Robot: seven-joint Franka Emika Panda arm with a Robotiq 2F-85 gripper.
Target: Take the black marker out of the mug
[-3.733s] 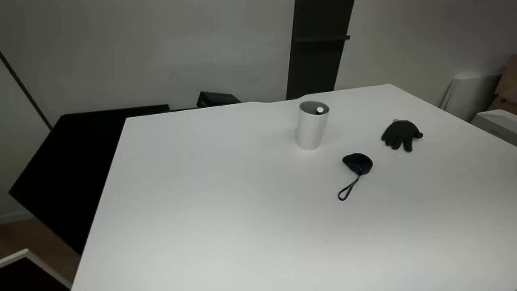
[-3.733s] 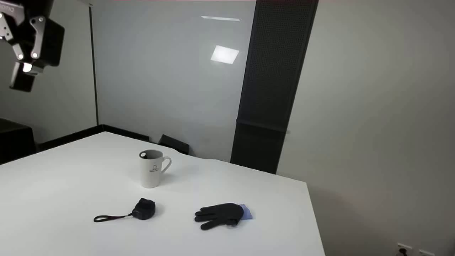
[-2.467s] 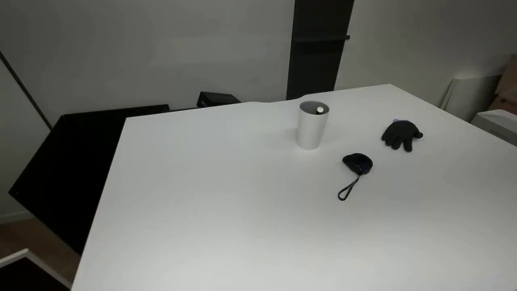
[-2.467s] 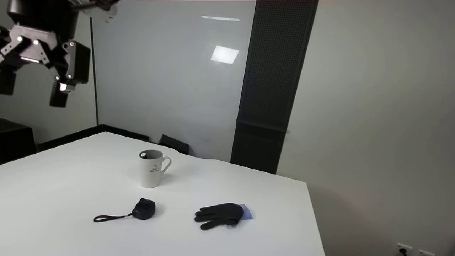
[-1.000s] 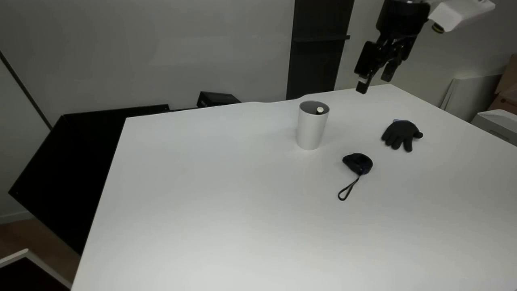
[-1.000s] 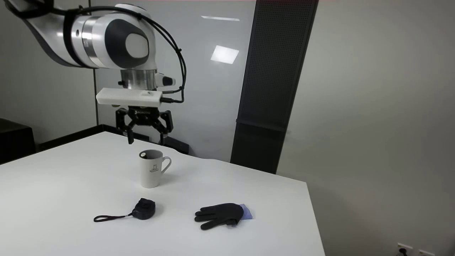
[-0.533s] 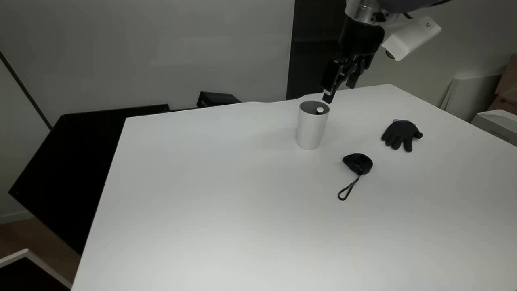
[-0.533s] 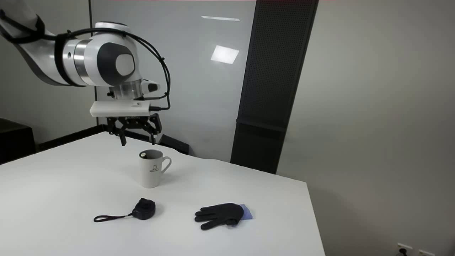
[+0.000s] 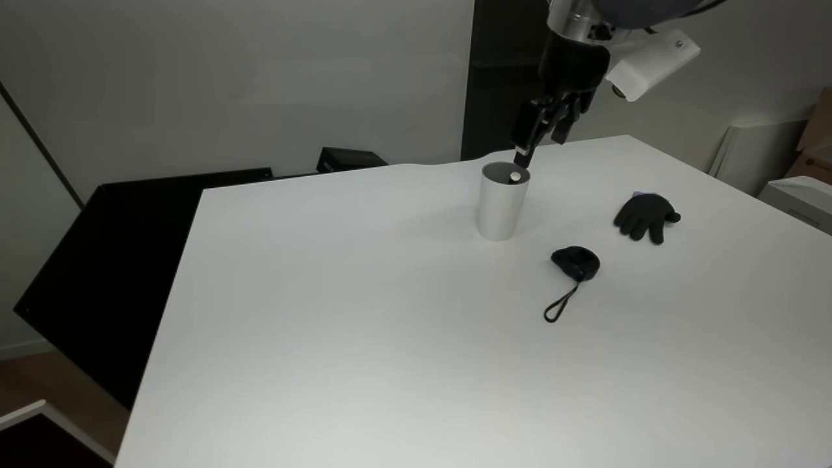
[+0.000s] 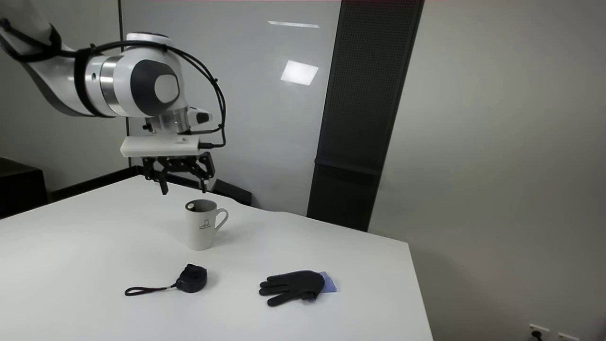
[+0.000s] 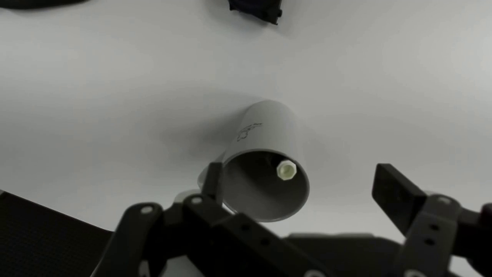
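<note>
A white mug [image 9: 499, 218] stands upright on the white table, also in an exterior view [image 10: 200, 232] and the wrist view [image 11: 273, 127]. The black marker leans inside it; its pale end [image 9: 515, 177] shows at the rim, also in an exterior view [image 10: 191, 207] and the wrist view [image 11: 286, 170]. The rest of the marker is mostly hidden in the mug. My gripper [image 10: 184, 191] is open and empty, a little above the mug's rim, also in an exterior view [image 9: 541, 147]. In the wrist view [image 11: 298, 173], the left finger overlaps the mug's rim and handle; the marker appears between the fingers.
A black tape measure [image 9: 576, 263] with a strap lies near the mug, also in an exterior view [image 10: 191, 278]. A dark glove [image 10: 293, 285] lies farther off. A black box [image 10: 232, 192] stands behind the table edge, near the wall.
My arm has come into view and moved across and down to the mug, its gripper staying open. Over the last half second it has shifted only slightly. Mug and marker have not moved.
</note>
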